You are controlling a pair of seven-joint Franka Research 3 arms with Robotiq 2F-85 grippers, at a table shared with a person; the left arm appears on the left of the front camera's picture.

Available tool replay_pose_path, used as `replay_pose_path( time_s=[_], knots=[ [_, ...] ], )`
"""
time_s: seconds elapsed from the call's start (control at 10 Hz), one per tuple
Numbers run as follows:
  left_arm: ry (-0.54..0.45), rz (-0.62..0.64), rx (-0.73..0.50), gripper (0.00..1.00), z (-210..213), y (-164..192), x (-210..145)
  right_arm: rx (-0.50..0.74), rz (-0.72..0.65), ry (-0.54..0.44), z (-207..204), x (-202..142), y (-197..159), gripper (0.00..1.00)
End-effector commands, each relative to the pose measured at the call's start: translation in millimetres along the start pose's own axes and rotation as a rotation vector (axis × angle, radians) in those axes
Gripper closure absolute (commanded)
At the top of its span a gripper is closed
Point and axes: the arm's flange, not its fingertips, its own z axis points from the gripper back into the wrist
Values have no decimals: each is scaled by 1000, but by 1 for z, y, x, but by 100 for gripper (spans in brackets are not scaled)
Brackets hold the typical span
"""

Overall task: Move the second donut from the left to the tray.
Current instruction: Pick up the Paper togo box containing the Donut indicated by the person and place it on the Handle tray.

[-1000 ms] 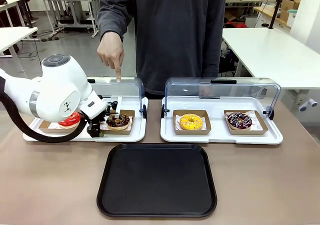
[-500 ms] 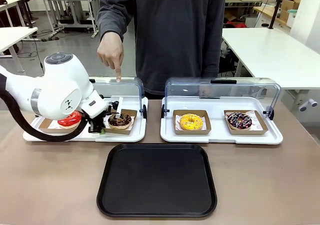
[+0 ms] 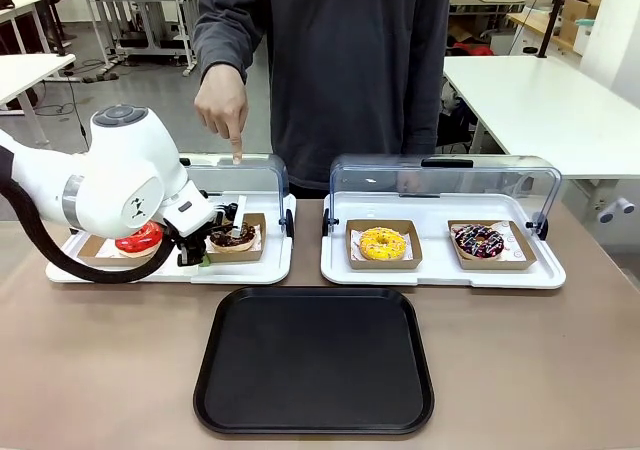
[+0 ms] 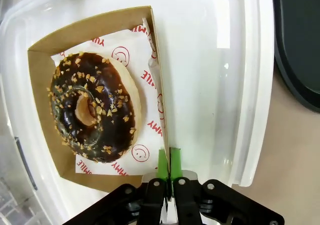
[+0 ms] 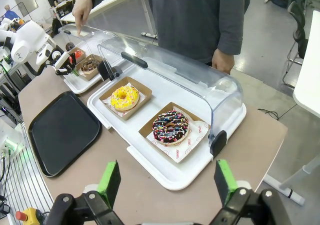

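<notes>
The second donut from the left [image 3: 233,236] [image 4: 92,107] is a dark chocolate ring with light speckles. It lies in a brown cardboard holder [image 4: 90,30] on white paper, inside the left white tray [image 3: 270,266]. My left gripper [image 3: 200,255] [image 4: 166,160] is shut, its green pads pinching the holder's side wall. The holder sits slightly tilted. The black tray [image 3: 313,360] [image 5: 62,132] lies on the table in front. In its own wrist view my right gripper [image 5: 167,182] is open, high above the table's right end, holding nothing.
A person's hand [image 3: 222,105] points down at the left tray's open clear lid [image 3: 240,175]. A red-glazed donut [image 3: 140,238] sits behind my left arm. The right white tray [image 3: 440,273] carries a yellow donut [image 3: 383,243] and a sprinkled dark donut [image 3: 479,240] under its raised lid.
My left gripper's jaws have closed on the holder's side wall. The holder with the donut has shifted a little and now tilts. The person's hand has stayed pointing at the lid.
</notes>
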Motion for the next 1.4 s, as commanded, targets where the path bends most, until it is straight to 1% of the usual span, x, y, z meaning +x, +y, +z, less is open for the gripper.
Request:
replay_pose_path(
  time_s=[0.0,0.1,0.5,0.7,0.9,1.0,1.2,1.3],
  knots=[
    [-38,64,-91,100,6,17,-2,2,21,-35,-2,1,-3,0],
    [0,0,0,100,0,0,0,2,21,-35,-2,1,-3,0],
    [-4,12,-16,99,0,4,2,2,21,-35,-2,1,-3,0],
    [27,69,14,99,45,-11,8,2,21,-35,-2,1,-3,0],
    [44,69,43,99,70,-23,16,2,21,-35,-2,1,-3,0],
    [48,84,58,99,88,-37,22,2,21,-35,-2,1,-3,0],
    [26,128,53,99,111,-58,30,2,21,-35,-2,1,-3,0],
    [35,153,81,99,122,-73,35,2,21,-35,-2,1,-3,0]
  ],
)
